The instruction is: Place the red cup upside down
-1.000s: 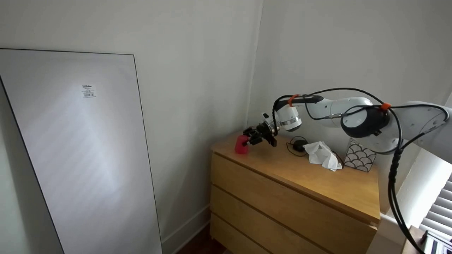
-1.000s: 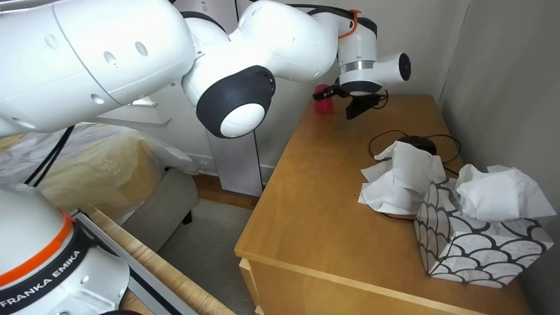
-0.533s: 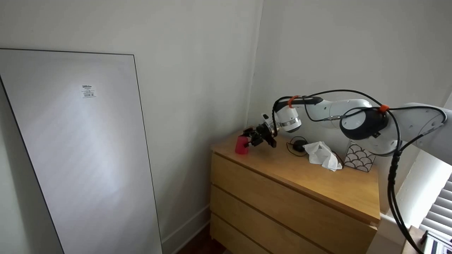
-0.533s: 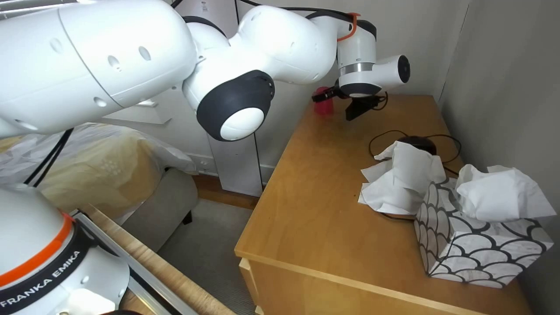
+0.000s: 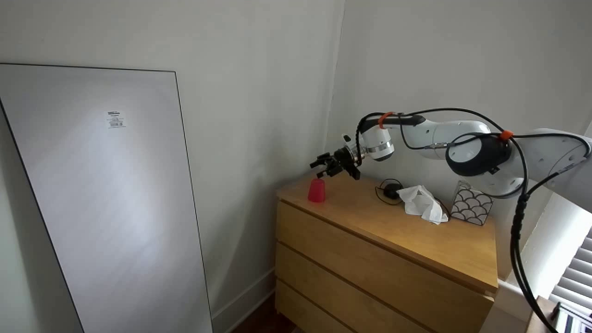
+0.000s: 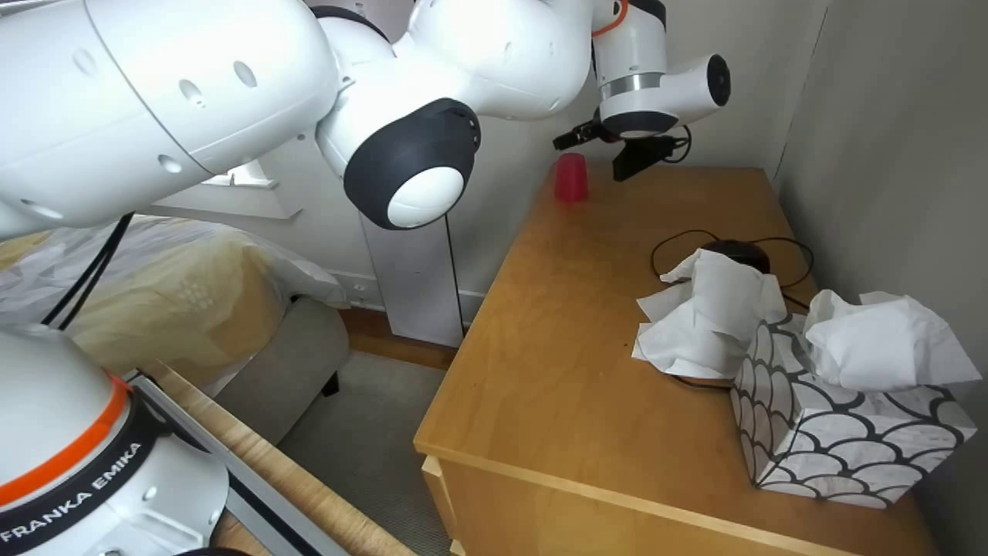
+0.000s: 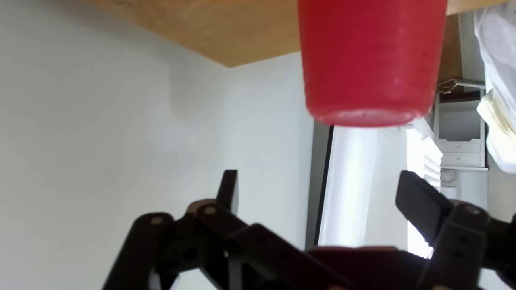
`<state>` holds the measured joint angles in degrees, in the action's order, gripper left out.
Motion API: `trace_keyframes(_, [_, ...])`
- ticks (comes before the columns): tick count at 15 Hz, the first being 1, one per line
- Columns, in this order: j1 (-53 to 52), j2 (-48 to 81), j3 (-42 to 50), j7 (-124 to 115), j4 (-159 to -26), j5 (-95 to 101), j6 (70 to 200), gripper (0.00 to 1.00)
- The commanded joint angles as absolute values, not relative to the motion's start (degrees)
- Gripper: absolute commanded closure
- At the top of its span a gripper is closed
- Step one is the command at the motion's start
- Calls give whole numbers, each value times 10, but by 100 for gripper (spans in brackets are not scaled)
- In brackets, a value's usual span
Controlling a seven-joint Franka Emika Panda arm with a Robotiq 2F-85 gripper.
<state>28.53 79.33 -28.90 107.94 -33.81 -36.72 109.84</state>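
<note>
The red cup [image 5: 317, 190] stands upside down on the wooden dresser [image 5: 384, 219], its narrower closed end upward, near the far end of the top. In the wrist view, whose picture is inverted, the cup [image 7: 373, 60] fills the upper part with its flat base facing the gripper. My gripper [image 5: 317, 169] hovers just above the cup, apart from it. Its fingers [image 7: 227, 189] are spread wide, and only background shows between them in the wrist view. The cup [image 6: 571, 177] is also fully visible in an exterior view.
A patterned tissue box [image 6: 857, 432] sits on the dresser, with a crumpled white tissue [image 6: 706, 324] beside it. Behind that lies a round black device [image 6: 737, 253] with a looping cable. Walls meet at the corner behind the cup, which is close to the dresser's edge.
One second ago my gripper was at the cup. The fingers have spread and the gripper has risen off it, while the cup has stayed in place on the dresser.
</note>
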Motion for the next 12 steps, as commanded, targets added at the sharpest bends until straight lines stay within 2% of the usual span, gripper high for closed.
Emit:
trace_keyframes(1, [282,761,-281,1026,-335,-360,1087,0])
trace_keyframes(12, [228,599,-156,768,-368,-223,1089,0])
